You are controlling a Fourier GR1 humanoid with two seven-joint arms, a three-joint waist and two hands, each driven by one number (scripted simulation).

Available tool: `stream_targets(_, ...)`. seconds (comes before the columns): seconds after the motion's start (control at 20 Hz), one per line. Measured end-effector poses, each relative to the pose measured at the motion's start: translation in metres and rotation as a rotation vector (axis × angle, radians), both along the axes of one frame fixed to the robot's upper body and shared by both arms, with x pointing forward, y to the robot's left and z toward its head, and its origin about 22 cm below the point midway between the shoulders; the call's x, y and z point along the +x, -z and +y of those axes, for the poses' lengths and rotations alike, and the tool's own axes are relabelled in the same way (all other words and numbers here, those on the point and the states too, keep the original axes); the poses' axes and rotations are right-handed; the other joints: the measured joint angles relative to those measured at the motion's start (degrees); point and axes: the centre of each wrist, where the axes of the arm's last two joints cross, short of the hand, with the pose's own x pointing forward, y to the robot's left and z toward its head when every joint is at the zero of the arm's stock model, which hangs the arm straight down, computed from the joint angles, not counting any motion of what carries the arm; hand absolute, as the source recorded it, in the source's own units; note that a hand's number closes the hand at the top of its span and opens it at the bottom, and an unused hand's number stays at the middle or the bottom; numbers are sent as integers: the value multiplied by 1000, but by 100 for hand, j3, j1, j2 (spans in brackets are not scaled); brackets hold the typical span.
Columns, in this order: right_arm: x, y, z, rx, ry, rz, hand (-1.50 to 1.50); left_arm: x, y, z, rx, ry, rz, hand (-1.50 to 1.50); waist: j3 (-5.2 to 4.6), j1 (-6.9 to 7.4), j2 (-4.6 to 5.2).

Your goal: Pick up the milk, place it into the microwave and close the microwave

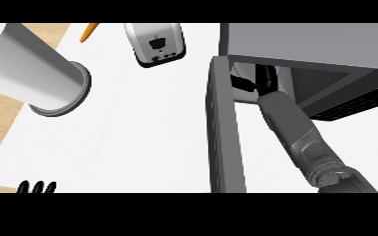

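Boxy grey microwave (310,45) upper right, door (225,130) open, right hand (244,83) inside, grip unclear, left hand (37,187) fingers straight lower left, steel cylinder (40,75), white tabletop (148,130)

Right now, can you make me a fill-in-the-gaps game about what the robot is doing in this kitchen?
1. The microwave door is ____, not closed.
2. The right robot hand reaches ____ the microwave.
3. The left robot hand shows at the picture's lower ____ edge.
4. The big shiny metal cylinder lies on the ____ side of the counter, away from the microwave.

Missing words: open; into; left; left
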Motion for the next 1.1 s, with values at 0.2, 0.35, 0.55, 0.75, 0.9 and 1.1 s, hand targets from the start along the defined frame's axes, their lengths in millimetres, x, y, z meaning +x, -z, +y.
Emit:
stream_targets(0.2,-13,18,-2,142,-67,18,-150,-3,-1,0,-1,-9,4,-150,0,-110,-79)
stream_targets(0.35,-22,29,-3,226,-102,18,-150,-8,-5,-2,-4,-9,11,-150,-1,-156,-131)
stream_targets(0.55,-39,51,-7,299,-135,30,-150,-14,-6,-7,-2,-22,28,-150,-7,-268,-209)
stream_targets(0.75,-51,63,-4,351,-159,22,-150,-16,-9,-14,0,-23,35,-150,-13,-357,-257)
stream_targets(0.9,-64,77,-12,385,-181,29,-150,-16,-14,-17,2,-19,49,-150,-15,-420,-282)
stream_targets(1.1,-77,88,-26,436,-229,55,-150,-17,-6,-17,22,-6,67,-150,-20,-491,-315)
